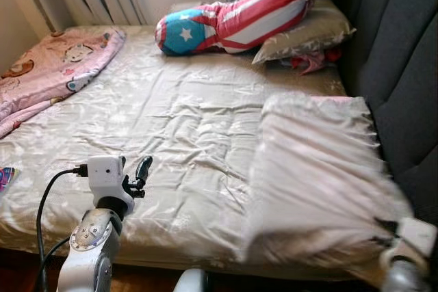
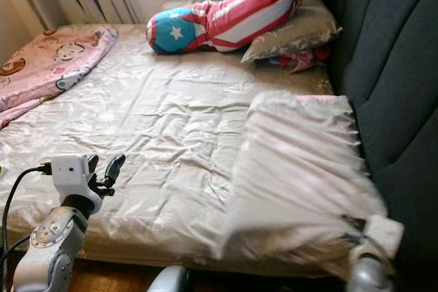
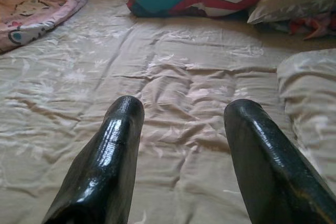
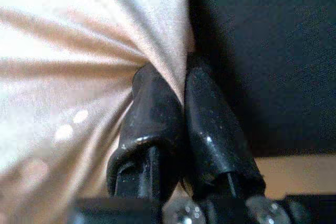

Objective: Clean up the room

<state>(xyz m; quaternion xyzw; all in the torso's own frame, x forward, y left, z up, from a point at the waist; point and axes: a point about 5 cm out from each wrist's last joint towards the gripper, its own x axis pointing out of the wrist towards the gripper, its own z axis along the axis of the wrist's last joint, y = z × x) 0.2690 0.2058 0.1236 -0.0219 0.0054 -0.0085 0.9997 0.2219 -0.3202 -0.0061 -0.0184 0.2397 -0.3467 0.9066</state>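
Right now the right hand is clenched on the beige blanket's near corner; its folded length runs away toward the pillows. Left hand hovers released above the bed.

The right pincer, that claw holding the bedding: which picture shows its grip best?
The right wrist view: the right pincer is seen close up, both black fingers shut on the beige blanket. In both eye views it sits blurred at the bottom corner under the lifted blanket.
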